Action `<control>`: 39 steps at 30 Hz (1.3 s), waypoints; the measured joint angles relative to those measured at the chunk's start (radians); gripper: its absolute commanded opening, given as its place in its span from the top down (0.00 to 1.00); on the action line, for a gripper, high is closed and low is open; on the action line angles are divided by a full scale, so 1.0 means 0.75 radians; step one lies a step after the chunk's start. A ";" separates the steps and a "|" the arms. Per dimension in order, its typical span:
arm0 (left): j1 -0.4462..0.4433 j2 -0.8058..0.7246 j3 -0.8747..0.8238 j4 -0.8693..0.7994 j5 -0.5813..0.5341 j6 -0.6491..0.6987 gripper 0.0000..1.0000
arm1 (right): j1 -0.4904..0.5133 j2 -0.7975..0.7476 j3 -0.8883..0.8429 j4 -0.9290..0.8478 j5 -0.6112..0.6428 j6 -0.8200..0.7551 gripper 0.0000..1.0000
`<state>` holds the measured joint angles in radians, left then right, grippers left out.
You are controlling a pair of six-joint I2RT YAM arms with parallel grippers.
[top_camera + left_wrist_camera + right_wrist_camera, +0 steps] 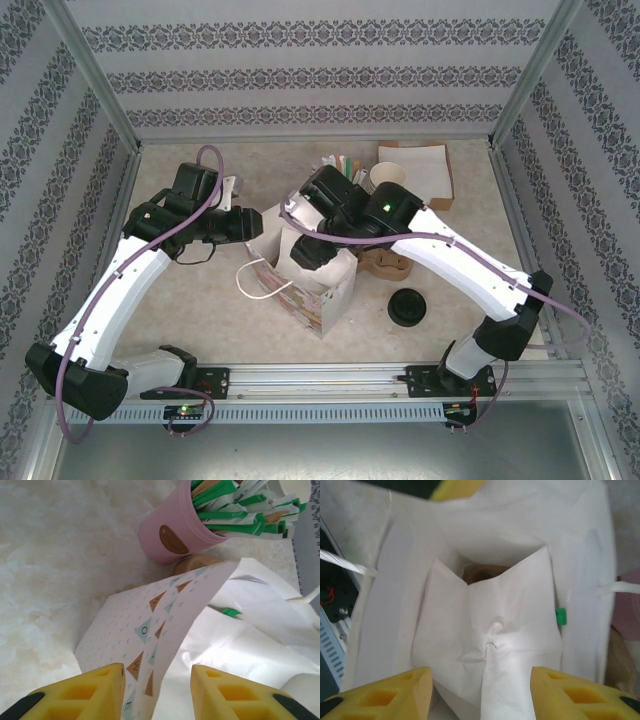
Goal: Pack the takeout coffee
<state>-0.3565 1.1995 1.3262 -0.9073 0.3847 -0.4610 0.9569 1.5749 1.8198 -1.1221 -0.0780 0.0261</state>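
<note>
Patterned walls are seen round a marbled desk (200, 300), where a paper bag (335, 290) is flanked by two bent arms. Its wall is straddled by the spread left gripper (157, 682); the spread right gripper (482, 682) is held over its mouth. Where the takeout coffee lies cannot be told.

From above, my right arm (345, 215) covers part of the mouth of the paper bag (338, 290), but I can see white paper inside it. In the right wrist view, a brown thing (482, 574) sits deep in the bag, too dark to tell. In the left wrist view, the pink cup (172, 535) is cut off by the far edge.
</note>
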 measured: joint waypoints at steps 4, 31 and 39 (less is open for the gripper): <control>-0.004 -0.003 0.003 0.056 0.020 -0.006 0.56 | 0.001 -0.101 -0.002 0.053 0.047 0.006 0.42; -0.004 -0.352 -0.199 0.992 -0.724 0.494 0.00 | -0.507 -0.811 -0.936 1.174 0.925 -0.084 0.02; 0.308 -0.196 -0.276 1.072 -0.886 0.466 0.00 | -1.155 -0.841 -1.360 1.357 0.712 0.214 0.02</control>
<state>-0.1253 1.0527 1.1194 -0.1036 -0.2798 -0.1116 0.0906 0.9443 0.7998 -0.1043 0.4561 0.1864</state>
